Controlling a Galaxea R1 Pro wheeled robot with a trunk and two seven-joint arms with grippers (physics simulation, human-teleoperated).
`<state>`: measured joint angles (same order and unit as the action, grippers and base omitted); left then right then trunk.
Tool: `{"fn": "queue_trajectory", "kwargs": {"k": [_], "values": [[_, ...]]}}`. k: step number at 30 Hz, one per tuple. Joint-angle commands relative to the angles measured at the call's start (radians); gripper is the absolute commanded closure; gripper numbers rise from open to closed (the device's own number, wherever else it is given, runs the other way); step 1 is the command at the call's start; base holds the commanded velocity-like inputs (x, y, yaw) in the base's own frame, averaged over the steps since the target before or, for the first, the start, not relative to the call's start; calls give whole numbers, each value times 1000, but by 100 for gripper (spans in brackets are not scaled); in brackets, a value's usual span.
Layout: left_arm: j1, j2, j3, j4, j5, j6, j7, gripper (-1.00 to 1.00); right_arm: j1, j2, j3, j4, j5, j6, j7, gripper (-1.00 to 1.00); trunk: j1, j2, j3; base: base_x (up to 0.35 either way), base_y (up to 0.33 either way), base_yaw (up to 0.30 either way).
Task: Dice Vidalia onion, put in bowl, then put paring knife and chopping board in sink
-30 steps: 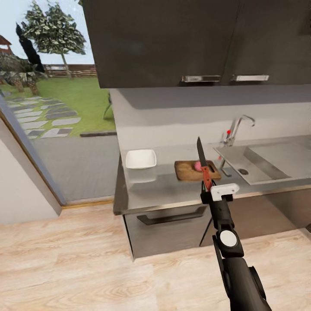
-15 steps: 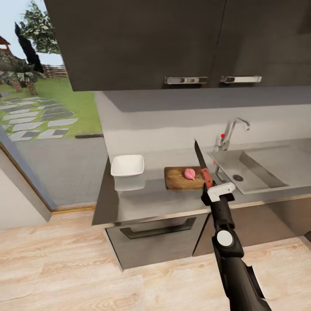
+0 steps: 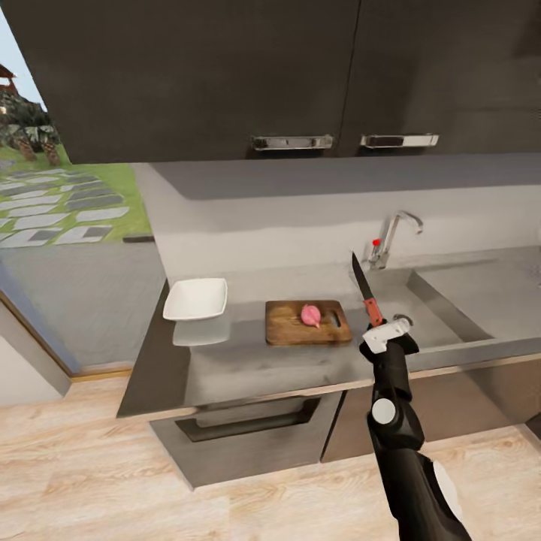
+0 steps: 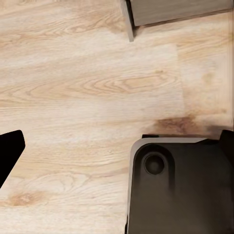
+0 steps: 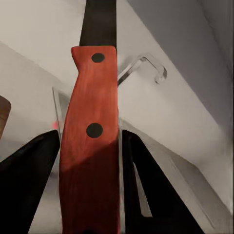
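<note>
A: Where is the Vidalia onion (image 3: 310,315)?

B: It sits on the chopping board (image 3: 289,324), toward the end with the handle slot. The board lies flat on the countertop (image 3: 248,361), between the bowl (image 3: 195,299) and the sink (image 3: 439,304).

A: And the paring knife (image 3: 365,291)?

B: The right gripper (image 3: 383,334) is clamped on its red handle, blade pointing up and away from the robot, raised over the near left corner of the sink. In the right wrist view the 2 dark fingers (image 5: 29,180) press the handle (image 5: 90,151) from both sides; 2 rivets show, and the blade runs out past the picture's edge.

A: What is hard to make out?

B: The gripper and arm cover the sink's near left corner, so the drain is not clear. The tap (image 3: 389,237) stands behind the basin, with its small red knob just a dot.

A: The left gripper?

B: In the left wrist view, a dark finger (image 4: 9,152) is cut off at the edge above the wooden floor (image 4: 92,83), next to a dark part of the robot (image 4: 180,187). I cannot tell whether it is open or closed.
</note>
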<state>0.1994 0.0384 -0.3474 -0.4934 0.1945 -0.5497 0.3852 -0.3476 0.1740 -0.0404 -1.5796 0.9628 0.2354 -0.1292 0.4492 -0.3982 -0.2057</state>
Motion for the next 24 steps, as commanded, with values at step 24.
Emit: {"fn": "queue_trajectory", "kwargs": {"k": [24], "values": [[0, 1, -8, -2, 10, -1, 6, -100, 104, 0, 277, 80, 30, -46, -141, 100, 1, -2, -2, 28, -132, 0]]}}
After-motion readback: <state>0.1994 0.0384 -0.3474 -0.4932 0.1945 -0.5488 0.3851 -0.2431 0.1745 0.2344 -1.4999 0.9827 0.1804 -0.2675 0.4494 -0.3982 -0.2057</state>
